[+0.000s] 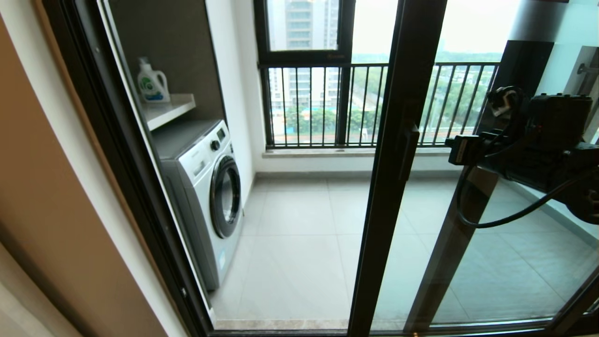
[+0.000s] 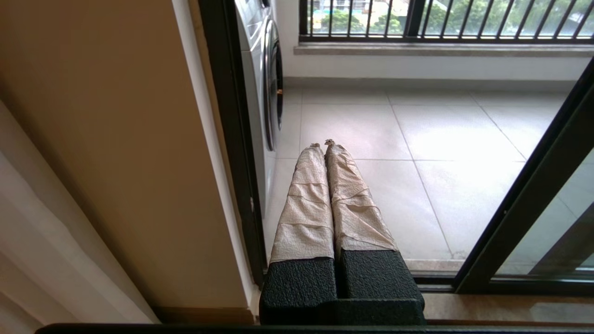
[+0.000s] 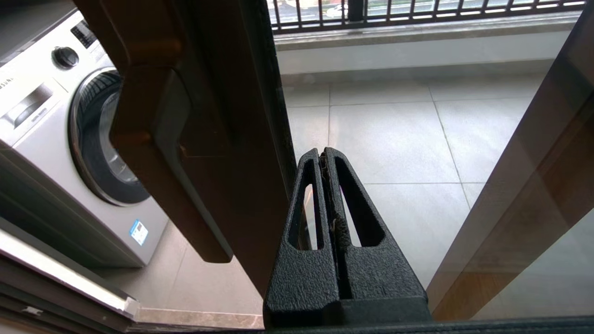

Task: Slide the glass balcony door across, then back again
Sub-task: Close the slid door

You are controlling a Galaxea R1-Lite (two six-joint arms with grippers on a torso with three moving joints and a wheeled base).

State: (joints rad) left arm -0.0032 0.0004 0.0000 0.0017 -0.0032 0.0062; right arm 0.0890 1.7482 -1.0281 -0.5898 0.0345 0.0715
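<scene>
The glass balcony door (image 1: 398, 140) stands partly slid across, with an opening to its left. Its dark stile crosses the middle of the head view and carries a bar handle (image 1: 408, 152). In the right wrist view the handle (image 3: 153, 153) is close by on the stile (image 3: 232, 93). My right gripper (image 3: 322, 150) is shut and empty, its tips beside the stile's edge, in front of the glass. My right arm (image 1: 538, 135) reaches in from the right at handle height. My left gripper (image 2: 322, 144) is shut with tape-wrapped fingers (image 2: 306, 195), low near the left door jamb (image 2: 232, 139).
A white washing machine (image 1: 206, 187) stands on the balcony at left, under a shelf with a detergent bottle (image 1: 152, 82). A railed window (image 1: 327, 103) closes the far side. Behind the door, a second glass panel's brown stile (image 1: 468, 210) slants at the right. A beige wall (image 1: 47, 187) is at left.
</scene>
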